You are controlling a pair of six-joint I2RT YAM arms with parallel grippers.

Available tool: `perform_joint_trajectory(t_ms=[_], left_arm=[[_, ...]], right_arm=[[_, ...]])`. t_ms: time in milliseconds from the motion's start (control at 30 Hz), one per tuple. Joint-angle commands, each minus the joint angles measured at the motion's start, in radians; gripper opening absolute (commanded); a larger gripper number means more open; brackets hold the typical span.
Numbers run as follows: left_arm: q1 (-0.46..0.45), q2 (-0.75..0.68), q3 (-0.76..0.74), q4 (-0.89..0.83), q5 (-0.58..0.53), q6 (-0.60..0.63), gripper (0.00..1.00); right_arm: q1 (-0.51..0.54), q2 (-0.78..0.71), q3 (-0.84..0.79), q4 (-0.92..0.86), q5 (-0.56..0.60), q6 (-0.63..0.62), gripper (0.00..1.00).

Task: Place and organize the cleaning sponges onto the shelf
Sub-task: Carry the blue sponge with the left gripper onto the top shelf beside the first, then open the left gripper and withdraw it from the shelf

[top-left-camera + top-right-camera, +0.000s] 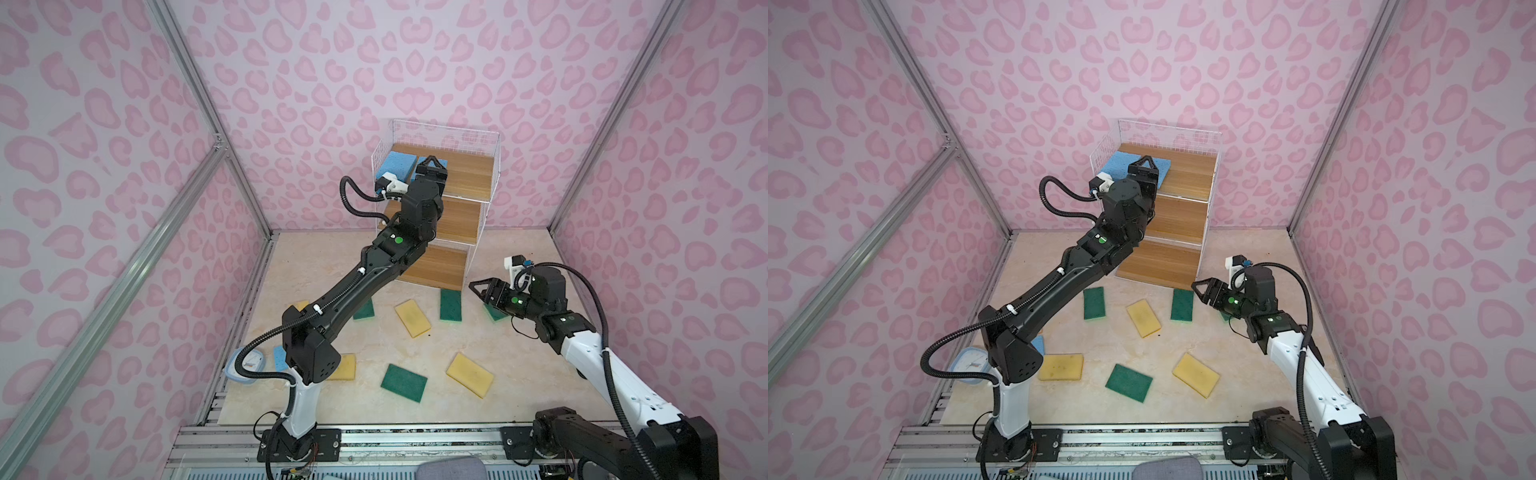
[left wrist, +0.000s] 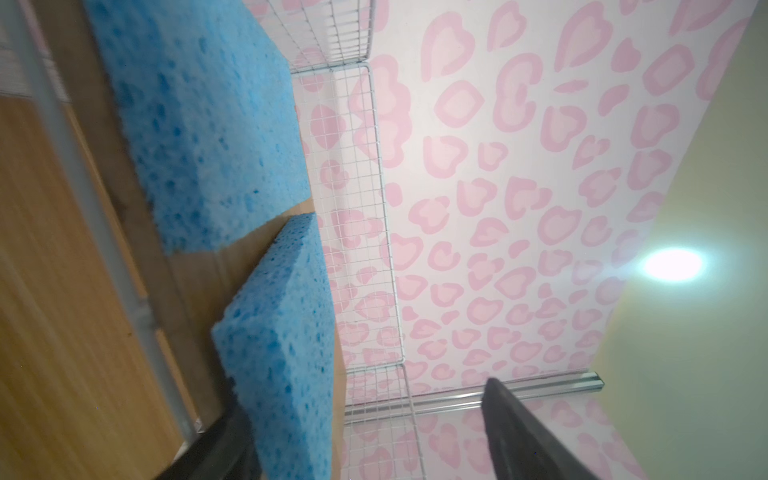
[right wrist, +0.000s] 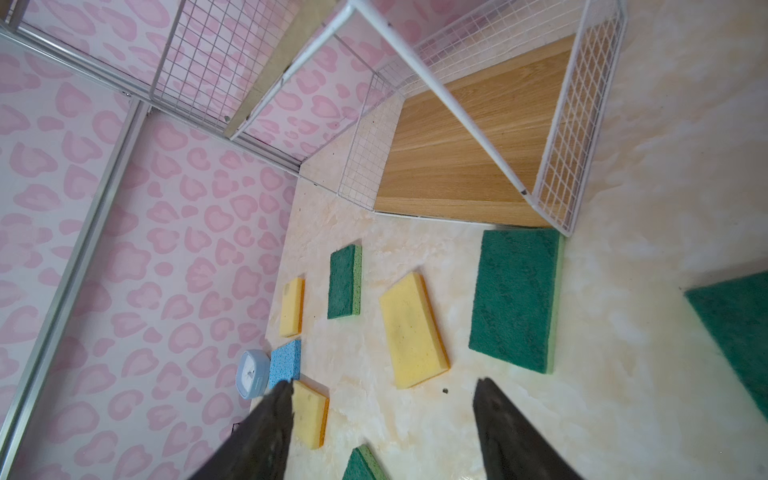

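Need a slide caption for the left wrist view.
Left pincer open beside a blue sponge on the shelf, a second blue sponge lying beyond.

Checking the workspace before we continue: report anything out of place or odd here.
A small pale blue dial-faced object sits at the left edge of the table beside a blue sponge; it is no sponge. Nothing looks spilled or damaged.

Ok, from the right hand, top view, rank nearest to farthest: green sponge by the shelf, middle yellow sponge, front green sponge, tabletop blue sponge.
From the right hand:
1. Green sponge by the shelf, just left of the hand.
2. Middle yellow sponge, table centre.
3. Front green sponge, near edge.
4. Tabletop blue sponge, far left.
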Motion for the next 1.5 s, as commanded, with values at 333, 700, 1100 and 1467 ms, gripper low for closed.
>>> perform_joint_trajectory(t_ms=[333, 700, 1100, 1467], left_arm=[[-0.016, -0.064, -0.093, -0.056, 0.031, 0.061, 0.98], [-0.017, -0.125, -0.200, -0.055, 0.020, 0.046, 0.98], [-0.015, -0.325, -0.401, -0.034, 0.013, 0.205, 0.98], [0.188, -0.550, -0.752, -0.028, 0.505, 0.298, 0.94]], right_arm=[[0.004, -0.018, 0.019, -0.008, 0.011, -0.008, 0.71], [0.009, -0.025, 0.056, -0.032, 0.018, -0.015, 0.70], [0.066, -0.038, 0.214, -0.110, 0.075, -0.076, 0.31], [0.183, 0.115, 0.497, -0.160, 0.200, -0.154, 0.11]])
